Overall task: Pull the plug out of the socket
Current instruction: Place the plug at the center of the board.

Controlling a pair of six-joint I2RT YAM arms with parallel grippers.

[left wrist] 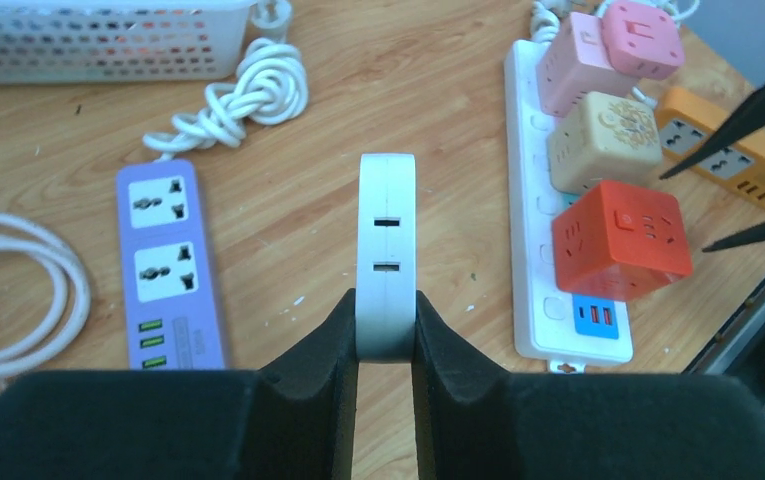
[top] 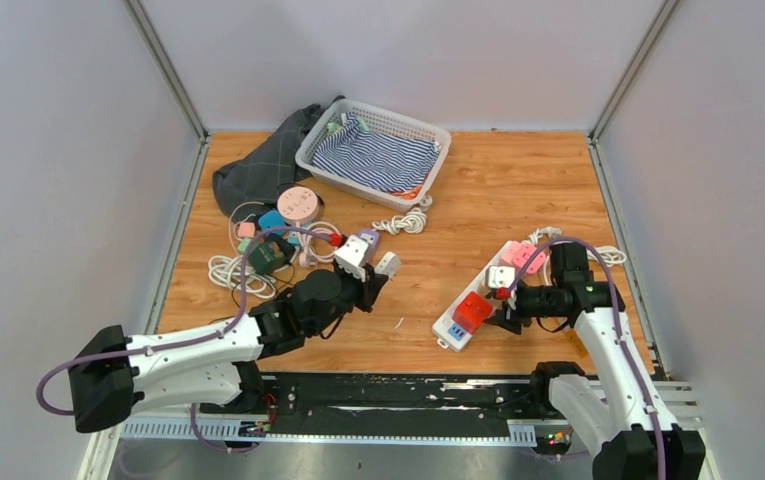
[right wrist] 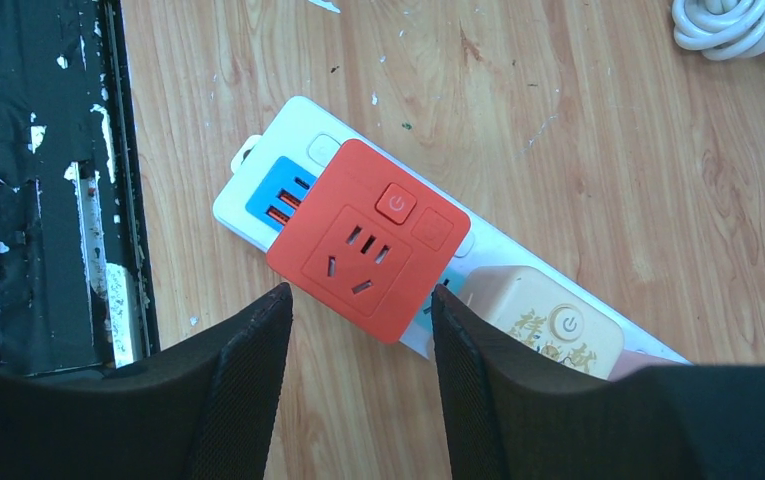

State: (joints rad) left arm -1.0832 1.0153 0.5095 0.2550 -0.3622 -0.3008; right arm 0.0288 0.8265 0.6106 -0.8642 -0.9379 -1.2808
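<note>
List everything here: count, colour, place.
White strip: 1, white, right side.
Red cube: 1, red, strip's near end.
Cream cube: 1, cream, next along.
Pink cubes: 2, pink, far end.
Orange strip: 1, orange, beside white strip.
Purple strip: 1, purple, centre.
Adapter: 1, white, in left gripper.
Basket: 1, white, far centre, holding striped cloth.
Cable coils: at least 3, white, scattered.
Dark cloth: 1, dark, far left.
Left gripper: 1, black, shut on adapter.
Right gripper: 1, black, open beside red cube.

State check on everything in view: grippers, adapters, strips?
left gripper: shut on white adapter
right gripper: open, beside red cube
white adapter: held, unplugged
red cube: plugged into white strip
beige cube: plugged into white strip
purple strip: sockets empty
</note>
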